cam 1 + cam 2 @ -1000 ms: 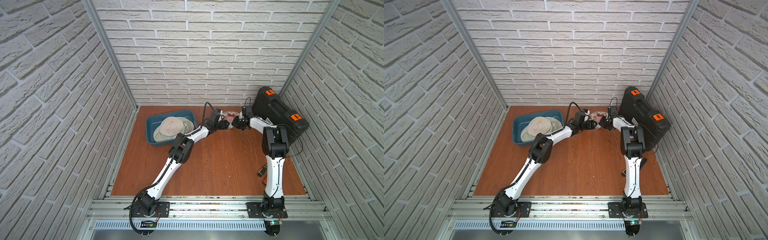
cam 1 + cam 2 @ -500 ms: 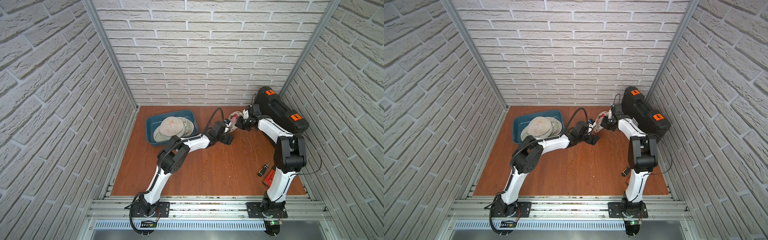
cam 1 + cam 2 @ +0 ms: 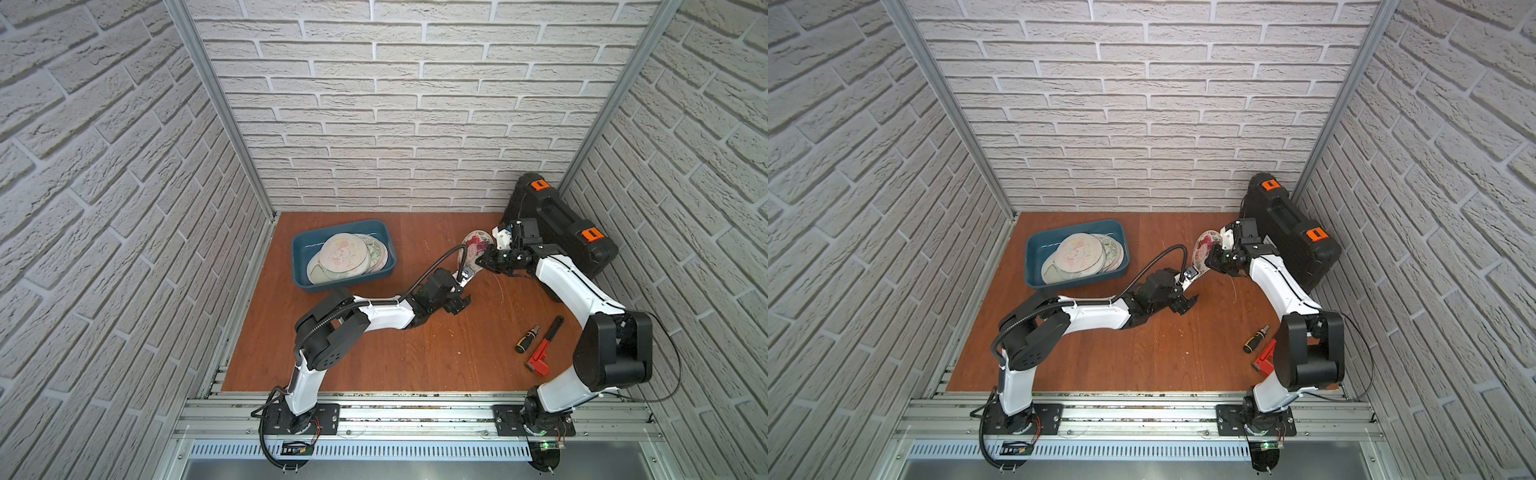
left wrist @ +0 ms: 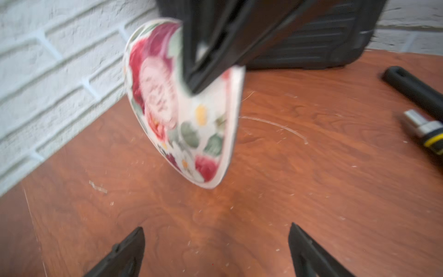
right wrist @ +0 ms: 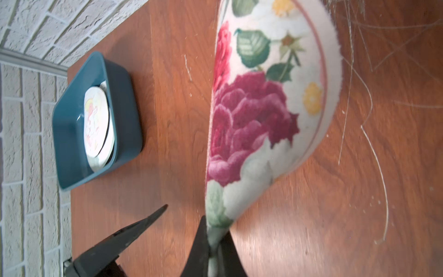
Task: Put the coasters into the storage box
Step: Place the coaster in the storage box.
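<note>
Left wrist view: rose coaster point(image 4: 182, 120) blurred; we lose part of its rim behind the right hand point(image 4: 196, 84). Left hand point(image 4: 217, 227): fingers cut off at the frame edge. Storage box point(image 3: 349, 281): lower coasters point(image 3: 376, 254) mostly covered by the top one. Red wrench point(image 3: 1264, 359) half hidden behind right arm point(image 3: 1308, 349).

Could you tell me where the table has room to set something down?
The widest bare patch of table lies in front, between the left arm and the screwdriver and wrench. Another lies at the back, between the storage box and the rose coaster in the right gripper. The right side, by the black case, is crowded.
</note>
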`<state>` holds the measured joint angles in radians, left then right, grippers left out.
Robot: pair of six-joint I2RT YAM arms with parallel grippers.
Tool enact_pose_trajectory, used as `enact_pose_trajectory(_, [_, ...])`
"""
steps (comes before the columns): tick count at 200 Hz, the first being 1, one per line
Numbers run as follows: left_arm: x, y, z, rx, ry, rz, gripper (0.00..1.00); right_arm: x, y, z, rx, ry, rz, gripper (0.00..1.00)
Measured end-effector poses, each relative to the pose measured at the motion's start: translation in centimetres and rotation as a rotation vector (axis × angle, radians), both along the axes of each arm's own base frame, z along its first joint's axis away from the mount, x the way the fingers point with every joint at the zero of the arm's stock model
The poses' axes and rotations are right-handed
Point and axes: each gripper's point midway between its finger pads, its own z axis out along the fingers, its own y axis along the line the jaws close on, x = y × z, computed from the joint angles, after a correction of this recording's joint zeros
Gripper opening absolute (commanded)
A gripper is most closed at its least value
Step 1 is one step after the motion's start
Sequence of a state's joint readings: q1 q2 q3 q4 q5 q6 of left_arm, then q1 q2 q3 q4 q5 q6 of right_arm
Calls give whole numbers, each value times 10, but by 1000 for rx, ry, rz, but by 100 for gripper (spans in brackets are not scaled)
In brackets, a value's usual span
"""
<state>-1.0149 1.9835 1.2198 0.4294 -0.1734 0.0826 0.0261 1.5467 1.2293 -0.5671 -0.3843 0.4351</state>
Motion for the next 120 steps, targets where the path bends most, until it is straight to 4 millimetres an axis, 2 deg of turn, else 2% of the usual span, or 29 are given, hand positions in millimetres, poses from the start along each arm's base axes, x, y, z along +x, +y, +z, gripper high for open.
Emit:
enact_pose_trajectory(33, [-20, -25, 25, 4, -173, -30, 88, -23, 4, 16, 15, -31, 21, 6])
enact_pose_trajectory(51, [-21, -33, 32, 8, -250, -15, 85, -33, 6, 21, 25, -39, 30, 6])
enact_pose_trajectory(69, [-18, -34, 36, 23, -299, 3, 77, -43, 8, 24, 31, -45, 35, 6])
enact_pose_trajectory(81, [-18, -34, 39, 27, -324, 4, 68, -45, 8, 27, 31, -58, 35, 6])
enact_pose_trajectory(120, [-23, -39, 48, 26, -375, -10, 29, -53, 8, 38, 34, -97, 37, 6])
